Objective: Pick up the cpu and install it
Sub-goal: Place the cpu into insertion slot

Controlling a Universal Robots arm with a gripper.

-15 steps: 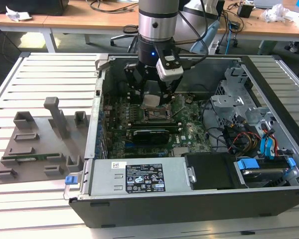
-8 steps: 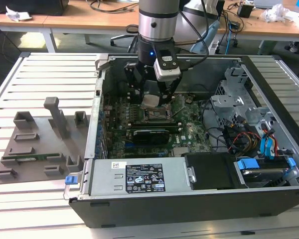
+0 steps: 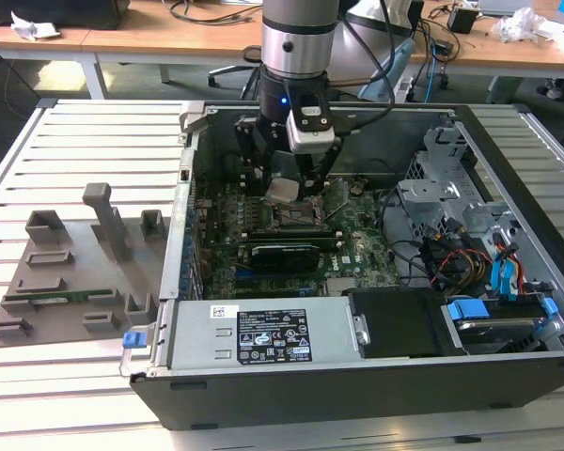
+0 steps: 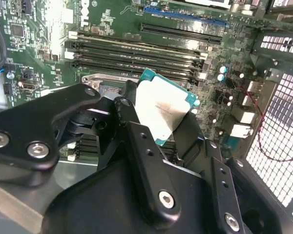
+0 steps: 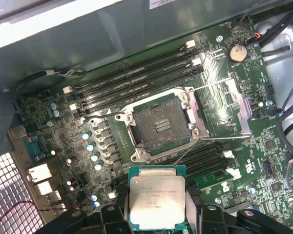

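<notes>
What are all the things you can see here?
cpu: one, silver, green rim, held over the board
socket: one, dark, open and empty, on the board
board: one, green, inside the case
memory slots: several, black, beside the socket
battery: one, silver, on the board
case: one, black, open, on the table
table: one, white slats, under the case
tray: one, grey, exterior view's left of the case
arm: one, silver and black, over the case
end effector: one, black, shut on the cpu
</notes>
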